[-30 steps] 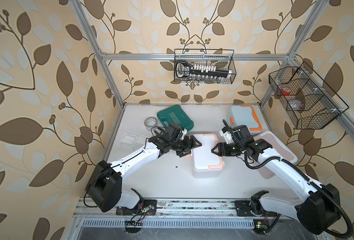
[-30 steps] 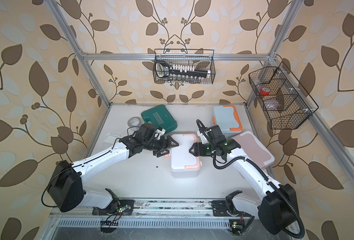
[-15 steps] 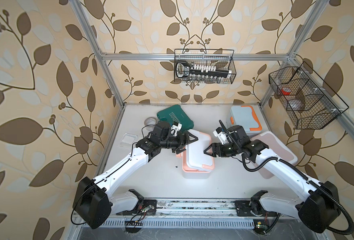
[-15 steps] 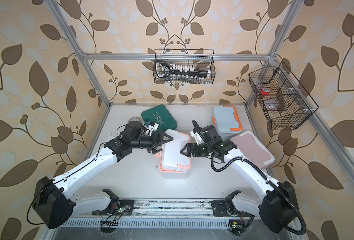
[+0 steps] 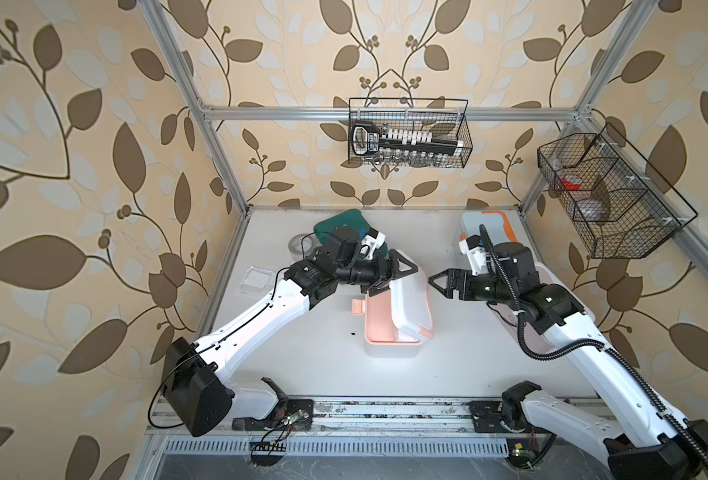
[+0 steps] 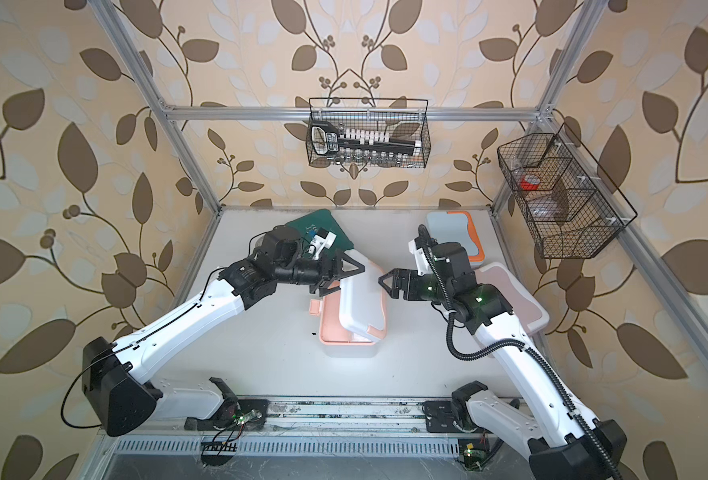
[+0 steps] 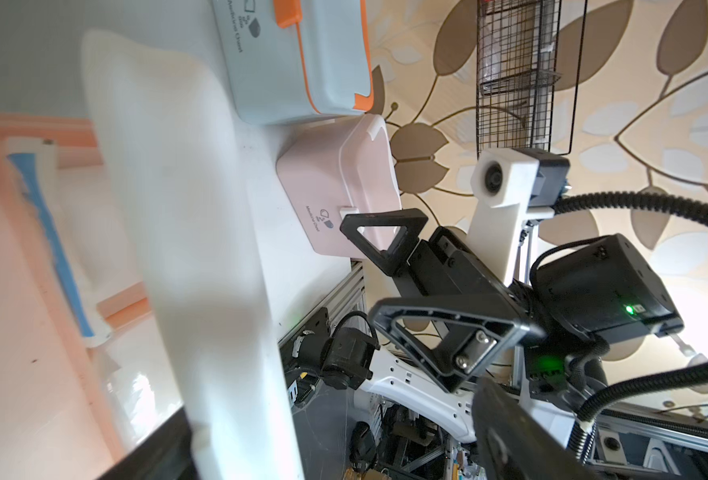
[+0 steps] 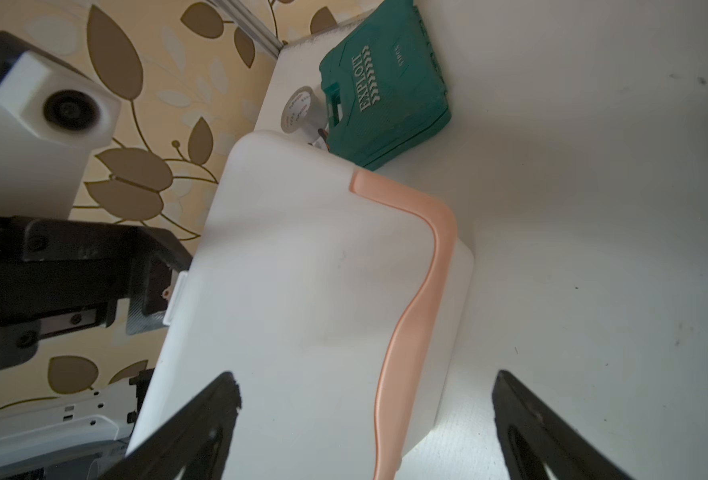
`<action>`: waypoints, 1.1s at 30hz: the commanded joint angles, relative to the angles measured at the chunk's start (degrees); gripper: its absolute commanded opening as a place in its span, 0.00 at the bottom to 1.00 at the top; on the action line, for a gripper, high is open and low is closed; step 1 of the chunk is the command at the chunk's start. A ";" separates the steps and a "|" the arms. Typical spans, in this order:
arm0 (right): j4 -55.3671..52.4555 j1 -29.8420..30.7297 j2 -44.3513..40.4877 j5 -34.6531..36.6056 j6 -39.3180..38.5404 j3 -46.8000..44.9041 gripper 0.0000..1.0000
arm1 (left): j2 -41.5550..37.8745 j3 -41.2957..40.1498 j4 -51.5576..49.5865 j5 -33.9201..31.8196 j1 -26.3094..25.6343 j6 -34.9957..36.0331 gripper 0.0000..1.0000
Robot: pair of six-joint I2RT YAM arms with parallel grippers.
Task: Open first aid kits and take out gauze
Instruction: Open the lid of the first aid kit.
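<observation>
While its lid (image 5: 410, 297) tilts up, the white kit (image 5: 389, 356) shows peach trim

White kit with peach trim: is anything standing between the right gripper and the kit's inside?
Yes. The kit's own half-raised lid stands tilted over the base, with its outer face toward the open right gripper. The base shows uncovered only on the side of the left gripper.

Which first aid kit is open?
The white kit with peach trim, in the middle: its lid is raised. The light blue kit and pink kit are shut.
</observation>
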 commanded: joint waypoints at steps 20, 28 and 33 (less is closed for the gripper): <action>3.79 -20.94 -6.58 -17.34 3.68 -3.52 0.97 | 22.73 24.64 -4.03 -5.68 -13.24 8.67 0.97; 4.29 -21.79 -7.21 -15.83 3.38 -6.81 0.99 | 23.61 24.42 -6.09 -6.94 -14.50 10.44 0.99; 1.83 -21.79 -7.96 -11.98 1.75 -6.30 1.00 | 20.51 23.44 -8.35 -9.00 -14.59 12.27 0.99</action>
